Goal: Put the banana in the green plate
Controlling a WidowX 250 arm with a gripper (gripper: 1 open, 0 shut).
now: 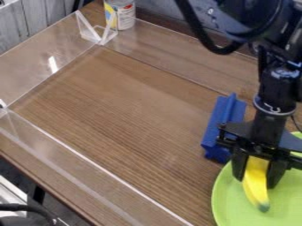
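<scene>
So the gripper [260, 177] is clamped on the banana [256, 185], pointing straight down, with the black fingers pinching the fruit near its upper end. The banana hangs lengthwise below the fingers, yellow with a darker greenish tip at the bottom, and that tip sits over the inner part of the green plate [231, 199]. Can't really tell from this angle whether the tip is actually touching the plate surface or just hovering right above it, it's super close either way. The plate is down in the bottom right corner of the view, only partly in frame, lime green with a smooth rim. Just beside the plate, on its upper left side, there's the blue block [223, 126] lying flat on the wooden table [118, 115], and the gripper's left finger looks to be right next to the block's near end. The arm [281, 75] comes down from the top right, all black with cables looping around up there. Clear acrylic walls [53, 66] run along the left and back edges of the table, and there's a small bottle [117, 14] with a yellow label standing at the far back.
</scene>
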